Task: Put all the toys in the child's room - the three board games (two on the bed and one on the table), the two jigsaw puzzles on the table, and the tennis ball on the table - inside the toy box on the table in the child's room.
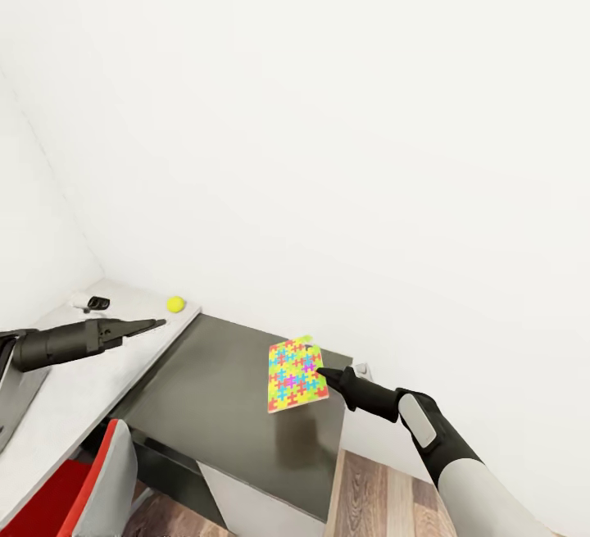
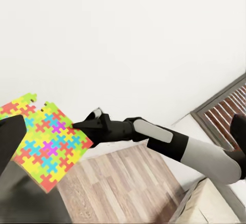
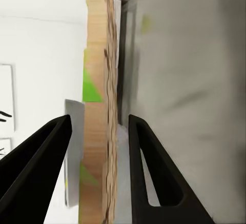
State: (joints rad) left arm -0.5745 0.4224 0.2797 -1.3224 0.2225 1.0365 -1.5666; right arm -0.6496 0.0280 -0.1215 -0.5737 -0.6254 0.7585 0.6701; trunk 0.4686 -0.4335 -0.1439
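A bright multicoloured jigsaw puzzle (image 1: 293,373) hangs tilted just above the table's lower dark grey section (image 1: 221,406), casting a shadow on it. My right gripper (image 1: 321,373) is shut on its right edge; in the right wrist view the puzzle's thin edge (image 3: 100,131) stands between the two dark fingers (image 3: 148,178). The left wrist view has the puzzle (image 2: 46,142) with the right gripper (image 2: 78,126) on its edge. A yellow tennis ball (image 1: 175,303) lies on the pale grey table top (image 1: 82,398) by the wall. My left gripper (image 1: 154,325) hovers open a little short of the ball, holding nothing.
A small white and black object (image 1: 92,302) lies in the table's far corner. A red chair with a grey back (image 1: 98,480) stands at the table's near side. White walls close in behind and to the left. Wooden floor (image 1: 369,496) lies right of the table.
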